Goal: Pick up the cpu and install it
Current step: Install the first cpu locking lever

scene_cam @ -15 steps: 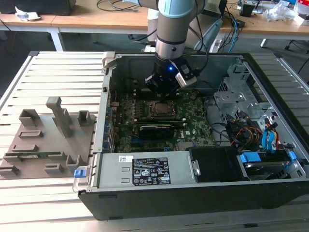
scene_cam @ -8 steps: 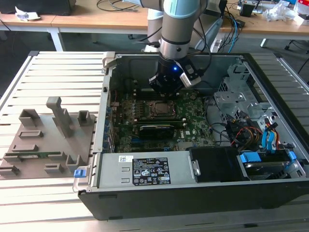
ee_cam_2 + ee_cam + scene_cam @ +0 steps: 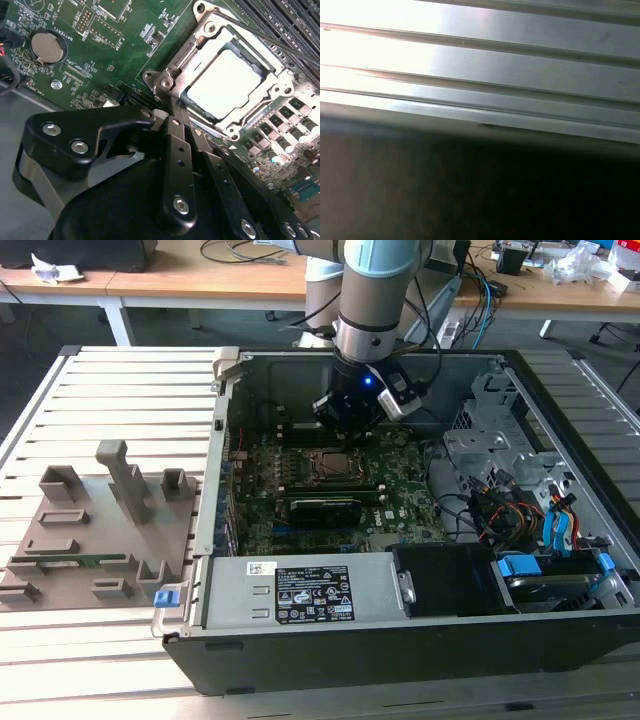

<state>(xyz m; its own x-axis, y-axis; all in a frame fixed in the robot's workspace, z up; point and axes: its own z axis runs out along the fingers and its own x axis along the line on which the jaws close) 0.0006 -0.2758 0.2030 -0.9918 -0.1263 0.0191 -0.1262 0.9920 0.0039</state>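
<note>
Second wrist view: cpu [image 3: 227,84] seated in socket [image 3: 200,42]; gripper [image 3: 172,107] just beside socket corner, fingers together, gripping nothing. Install step looks near-finished; next move calls for clean withdrawal.

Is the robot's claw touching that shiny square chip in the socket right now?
Apart. In the second wrist view the gripper ends at the socket frame's corner, and bare frame shows between it and the cpu, which lies in the socket.

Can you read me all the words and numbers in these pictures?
White sticker on the computer case: too small to read.
Black label beside it: too small to read.
White print on the green motherboard, by the coin battery: tiny, reads BATTERY.
</note>
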